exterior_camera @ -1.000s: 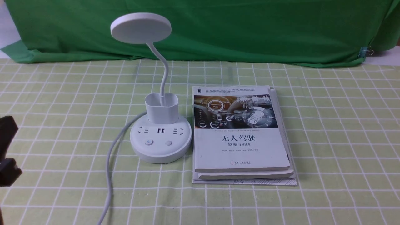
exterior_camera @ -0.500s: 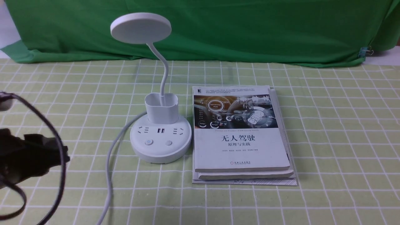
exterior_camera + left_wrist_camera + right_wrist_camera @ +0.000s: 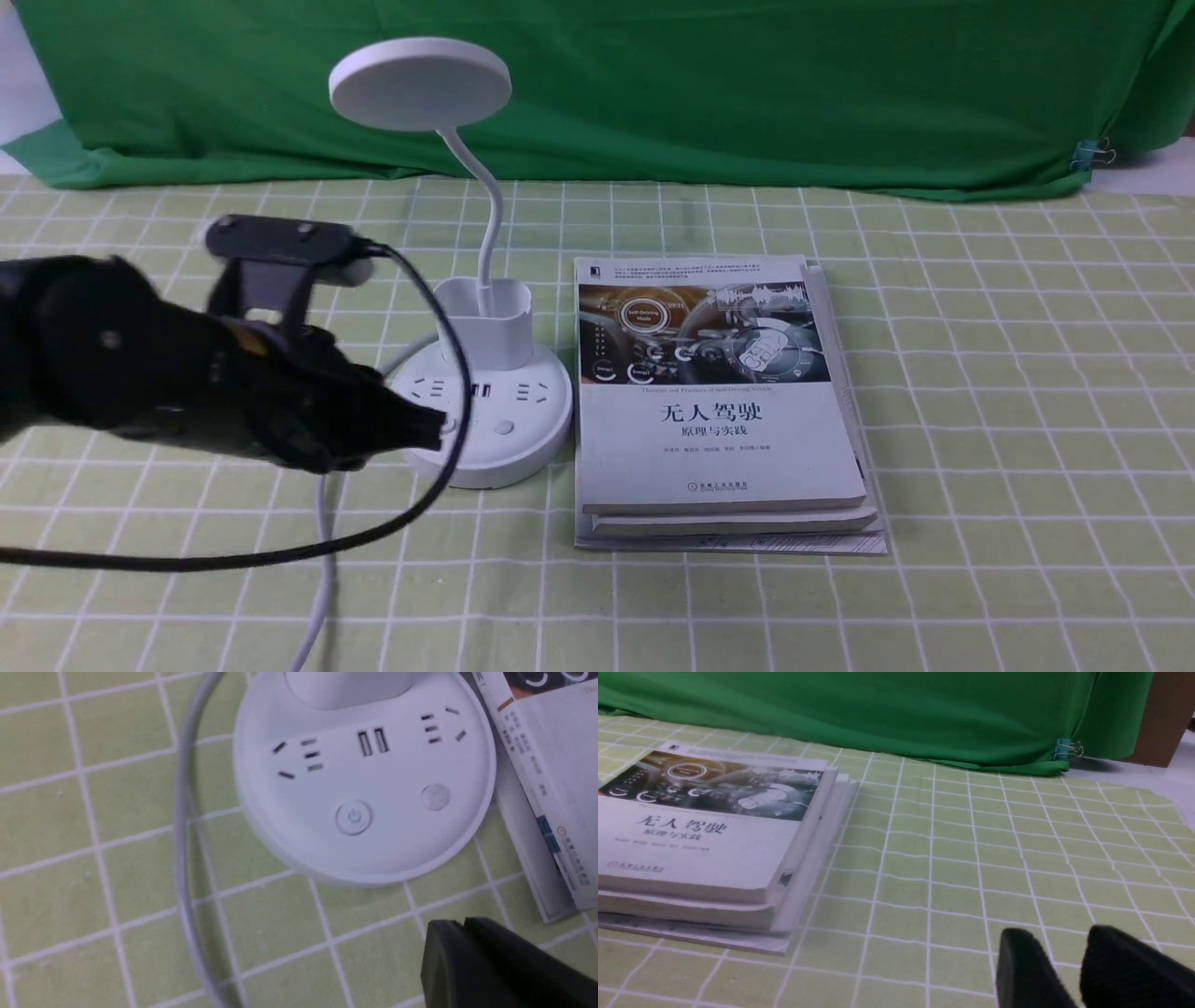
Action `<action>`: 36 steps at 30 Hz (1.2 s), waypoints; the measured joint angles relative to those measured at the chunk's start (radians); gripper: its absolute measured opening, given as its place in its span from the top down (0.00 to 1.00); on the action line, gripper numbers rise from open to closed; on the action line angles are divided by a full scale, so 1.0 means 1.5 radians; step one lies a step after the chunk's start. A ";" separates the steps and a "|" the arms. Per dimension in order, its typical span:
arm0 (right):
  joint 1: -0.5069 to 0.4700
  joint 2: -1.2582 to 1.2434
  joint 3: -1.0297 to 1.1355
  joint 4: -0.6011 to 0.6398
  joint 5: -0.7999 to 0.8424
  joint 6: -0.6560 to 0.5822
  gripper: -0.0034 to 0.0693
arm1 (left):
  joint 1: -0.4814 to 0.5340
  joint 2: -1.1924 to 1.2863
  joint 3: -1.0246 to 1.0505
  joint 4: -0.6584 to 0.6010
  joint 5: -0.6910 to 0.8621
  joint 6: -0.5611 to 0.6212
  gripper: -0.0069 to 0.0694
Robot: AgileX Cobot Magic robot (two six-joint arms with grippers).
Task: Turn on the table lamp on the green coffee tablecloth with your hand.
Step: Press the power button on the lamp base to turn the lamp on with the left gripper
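nearest the camera in the front view, the grey cord (image 3: 322,560) trails over the green coffee tablecloth (image 3: 980,420) to the table lamp (image 3: 481,429), which stands on that cloth just beside a stack of books (image 3: 719,401). the left gripper (image 3: 425,431) reaches in low at the base, its fingers pressed together on nothing. farther back the thin neck rises to the disc head (image 3: 420,82) before the dark green backdrop (image 3: 747,84). the lamp looks like light, smooth plastic on a broad flat base. it likely needs no grasp, only a straight downward press on the power button (image 3: 353,817). a sideways shove could skate it across the cloth, and the bendy neck is best left alone. the front view hides that button behind the gripper tip. the left wrist view shows it clear, with the tip short of the base rim. only the right wrist view shows the right gripper (image 3: 1083,952), fingers slightly apart and empty, over bare cloth away from the books.
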 joint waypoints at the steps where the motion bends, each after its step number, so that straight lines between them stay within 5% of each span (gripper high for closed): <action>1: 0.000 0.000 0.000 0.000 0.000 0.000 0.62 | -0.017 0.021 -0.015 0.038 -0.002 -0.040 0.90; 7: 0.000 0.000 0.000 0.000 0.000 0.000 0.62 | -0.077 0.122 -0.087 0.143 -0.009 -0.156 0.90; 22: 0.000 0.000 0.000 0.000 0.000 0.000 0.62 | -0.092 0.220 -0.161 0.250 -0.019 -0.224 0.90; 36: 0.000 0.000 0.000 0.000 0.000 0.000 0.62 | -0.092 0.246 -0.165 0.256 -0.043 -0.235 0.90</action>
